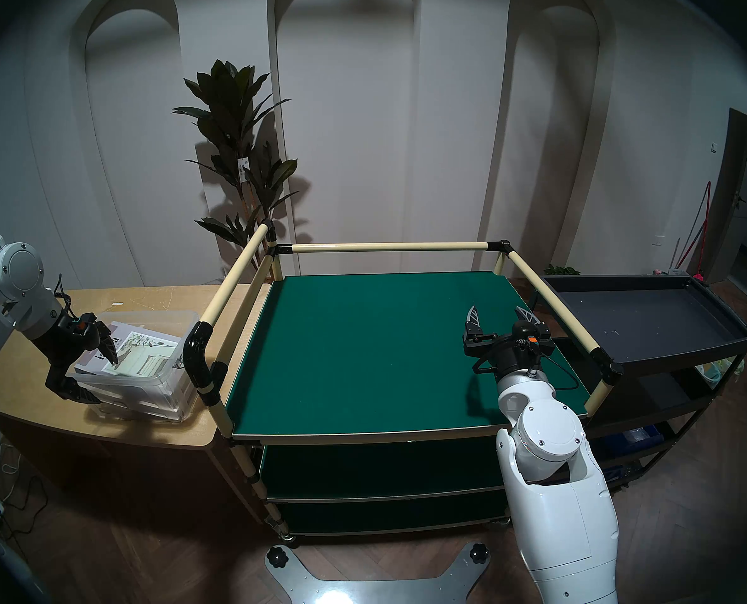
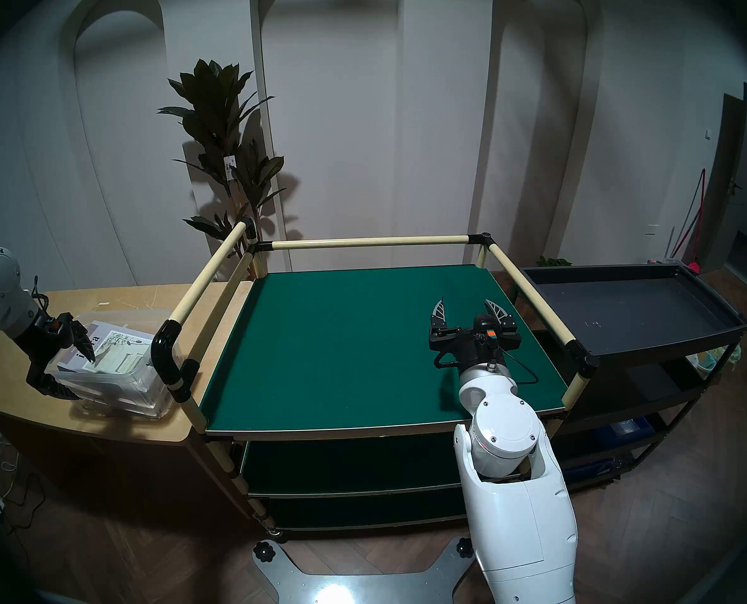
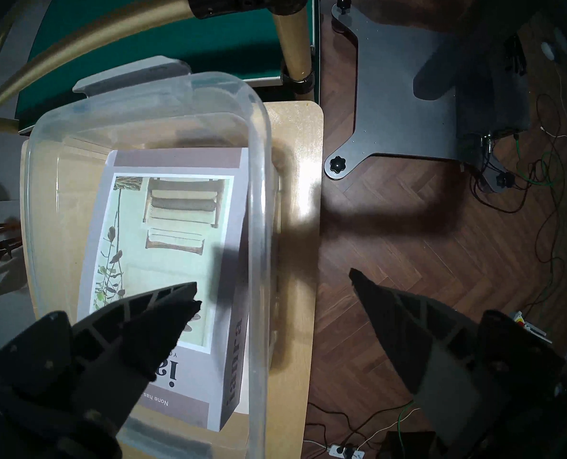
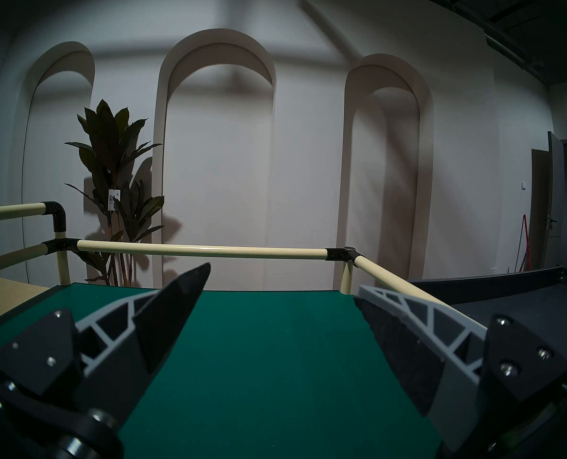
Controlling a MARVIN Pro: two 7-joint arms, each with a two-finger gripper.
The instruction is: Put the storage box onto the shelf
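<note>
- Straddling the near long wall of the storage box [image 1: 145, 372], my left gripper [image 1: 94, 374] points steeply down at the lower left of the head view, jaws spread wide and holding nothing; in the wrist view one finger [image 3: 163, 319] hangs over the inside of the box and the other [image 3: 404, 329] outside it, over the floor past the counter edge.
- I cannot tell whether either finger touches the plastic yet.
- My right gripper [image 1: 500, 322] sits level over the right part of the green top board, also wide and empty.
- The box rests on the tan wooden counter [image 1: 153, 300] at the left of the frame, its right end just beside the black joint of the shelf [image 1: 363, 350] rail. It has no lid on; a thick printed carton lies inside.
- Handling, as I judge it: clear thin plastic, smooth and likely slippery, walls that may flex under a pinch. The load looks modest but sits low and could slide if the box tips.
- Where I would take hold: the rolled rim [image 3: 259, 216] of that long wall, near its middle, so the box hangs level; the grey latch [image 3: 133, 75] at the far end looks too loose to trust.
- The cream rail [image 1: 236, 276] stands between box and board, so the lift must clear it.
</note>
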